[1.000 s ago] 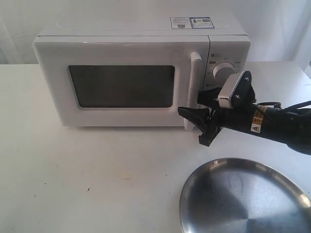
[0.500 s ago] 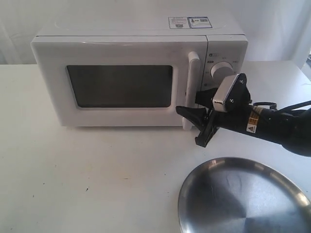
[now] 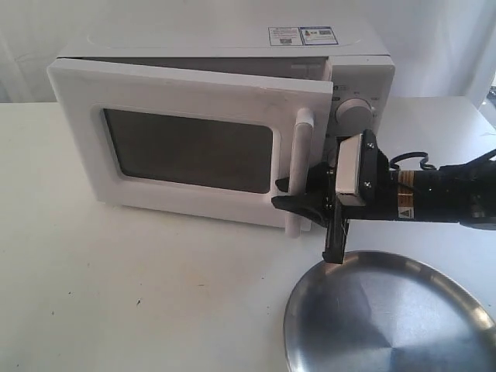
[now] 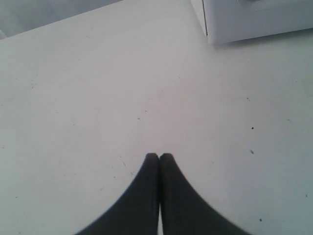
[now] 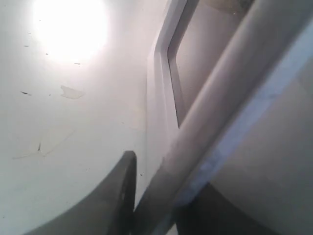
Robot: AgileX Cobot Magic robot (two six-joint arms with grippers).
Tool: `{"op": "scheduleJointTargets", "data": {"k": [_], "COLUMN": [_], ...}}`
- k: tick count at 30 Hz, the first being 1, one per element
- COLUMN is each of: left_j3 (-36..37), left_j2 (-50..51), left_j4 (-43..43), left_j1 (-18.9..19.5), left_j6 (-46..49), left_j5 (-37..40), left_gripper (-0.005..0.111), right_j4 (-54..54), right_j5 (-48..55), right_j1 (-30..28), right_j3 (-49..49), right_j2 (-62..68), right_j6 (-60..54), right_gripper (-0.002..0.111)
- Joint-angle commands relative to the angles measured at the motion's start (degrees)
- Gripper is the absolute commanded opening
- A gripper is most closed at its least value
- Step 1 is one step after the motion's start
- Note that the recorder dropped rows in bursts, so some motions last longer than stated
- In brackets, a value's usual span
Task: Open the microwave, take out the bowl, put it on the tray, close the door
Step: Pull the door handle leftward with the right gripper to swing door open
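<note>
Microwave sits far on the white tabletop. Its door is ajar: the hinge side on the left is against the body, and the handle side on the right is swung out toward the near edge, leaving a dark gap along the top.

Two blue-and-white stickers are on the microwave's top, print too small to read. A round white knob is on the panel; the markings around it are illegible.

Right gripper is at the vertical bar handle. Its jaws are mostly closed and the bar runs between them. In the wrist view one finger lies right beside the bar; I cannot tell whether it presses on it. A yellow warning-triangle label is on the arm, text unreadable.

Steel tray lies near right. The lower end of the gripper's body hangs by the tray's far rim.

Left gripper has its jaws closed tip to tip, holding nothing, over bare tabletop.
</note>
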Motion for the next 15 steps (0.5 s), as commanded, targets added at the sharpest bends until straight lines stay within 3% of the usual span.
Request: {"op": "scheduleJointTargets", "data": {"k": [1,3,10,15], "left_j3": [-0.14,-0.14,-0.14,-0.14], "left_j2": [-0.12,-0.12,-0.12,-0.12], "left_j4": [-0.37,-0.37,-0.37,-0.37], "left_j1": [-0.13,-0.13,-0.13,-0.13], "left_j6": [-0.26,-0.26,-0.26,-0.26], "left_j5": [0.00,0.00,0.00,0.00], "left_gripper": [0.000,0.000,0.000,0.000], "right_j4": [-0.48,-0.14,-2.95,-10.41], "right_j5": [-5.36,-5.36,-5.36,15.49], "right_j1": [1.59,1.59,1.59,1.59], "right_j3": [-1.05,-1.05,0.78,0.78], "right_j2": [-4.48,-5.42,-7.66,-10.66], "right_j6": [0.34,3.57,9.53,23.18], "right_gripper": [0.001,0.005,0.038,0.041]}}
